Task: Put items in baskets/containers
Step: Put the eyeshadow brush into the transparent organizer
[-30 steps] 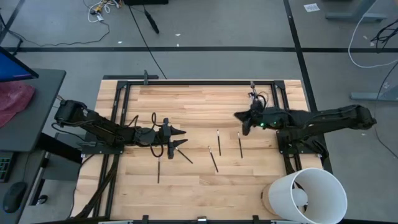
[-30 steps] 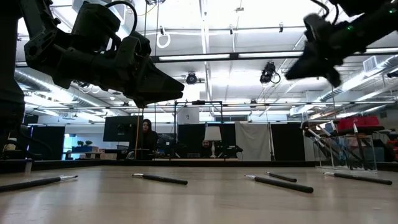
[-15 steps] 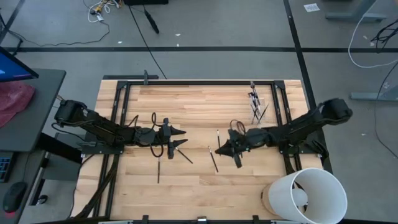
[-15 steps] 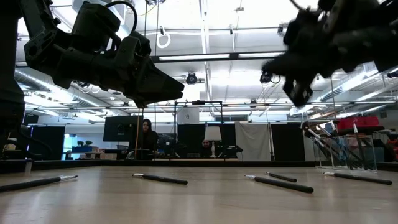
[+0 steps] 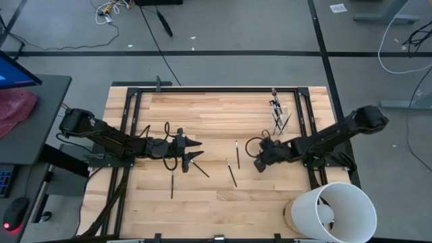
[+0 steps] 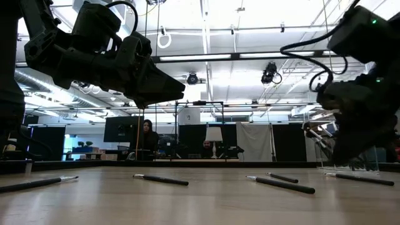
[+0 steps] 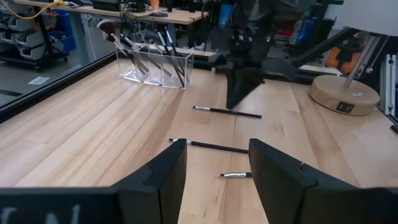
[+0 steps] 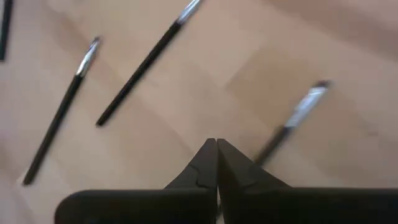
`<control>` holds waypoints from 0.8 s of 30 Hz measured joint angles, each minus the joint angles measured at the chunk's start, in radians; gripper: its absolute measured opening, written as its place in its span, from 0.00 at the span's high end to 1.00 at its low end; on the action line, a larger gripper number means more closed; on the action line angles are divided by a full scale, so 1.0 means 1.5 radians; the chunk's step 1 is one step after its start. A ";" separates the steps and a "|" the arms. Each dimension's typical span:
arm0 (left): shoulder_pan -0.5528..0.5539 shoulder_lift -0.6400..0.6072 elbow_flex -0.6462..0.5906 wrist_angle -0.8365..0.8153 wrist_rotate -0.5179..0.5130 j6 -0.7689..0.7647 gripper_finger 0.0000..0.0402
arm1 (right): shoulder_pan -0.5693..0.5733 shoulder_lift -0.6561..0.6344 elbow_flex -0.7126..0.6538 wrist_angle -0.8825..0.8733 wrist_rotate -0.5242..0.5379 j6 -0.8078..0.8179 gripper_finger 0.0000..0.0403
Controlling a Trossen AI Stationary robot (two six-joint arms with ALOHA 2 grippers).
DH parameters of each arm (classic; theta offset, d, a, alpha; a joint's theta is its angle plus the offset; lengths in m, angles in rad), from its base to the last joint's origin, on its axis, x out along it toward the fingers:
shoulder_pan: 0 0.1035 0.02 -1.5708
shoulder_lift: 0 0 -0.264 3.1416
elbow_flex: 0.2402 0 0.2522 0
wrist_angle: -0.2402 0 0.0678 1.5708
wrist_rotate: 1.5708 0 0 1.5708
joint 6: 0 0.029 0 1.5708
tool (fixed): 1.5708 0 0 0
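- Several slender dark-handled makeup brushes [image 5: 276, 111] already stood in the small clear plastic cup [image 5: 279, 119], well beyond the right gripper [image 5: 258, 164].
- Right gripper hung low over the wooden table [image 5: 216, 108], fingers pressed together, apparently empty; one loose brush [image 8: 292, 119] lay just beside its tip.
- Two more loose brushes [image 5: 237, 154] lay nearby.
- Left gripper [image 5: 196, 149] waited, jaws parted, empty, with other brushes [image 5: 172, 183] near it.
- Judged partly done; several brushes left.

dark brushes [image 5: 231, 173] with pale tips on light wood table [image 5: 216, 108].
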 joint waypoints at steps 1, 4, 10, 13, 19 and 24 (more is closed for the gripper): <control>0.000 0.000 0.000 0.000 0.000 0.000 0.56 | 0.004 -0.010 0.000 -0.016 0.020 0.010 0.99; 0.000 0.000 0.000 0.000 -0.007 0.000 0.56 | 0.025 -0.034 0.000 -0.033 0.095 0.048 0.99; 0.002 0.000 0.000 0.000 -0.016 -0.003 0.56 | 0.088 -0.027 0.000 -0.058 0.266 0.100 0.99; 0.002 0.000 0.000 0.000 -0.019 -0.003 0.56 | 0.093 -0.016 0.000 -0.083 0.291 0.116 0.99; 0.002 0.000 0.000 0.000 -0.020 -0.003 0.56 | 0.104 0.008 0.000 -0.071 0.289 0.091 0.81; 0.002 0.000 0.000 0.000 -0.019 -0.003 0.56 | 0.132 0.051 -0.002 -0.062 0.344 0.077 0.56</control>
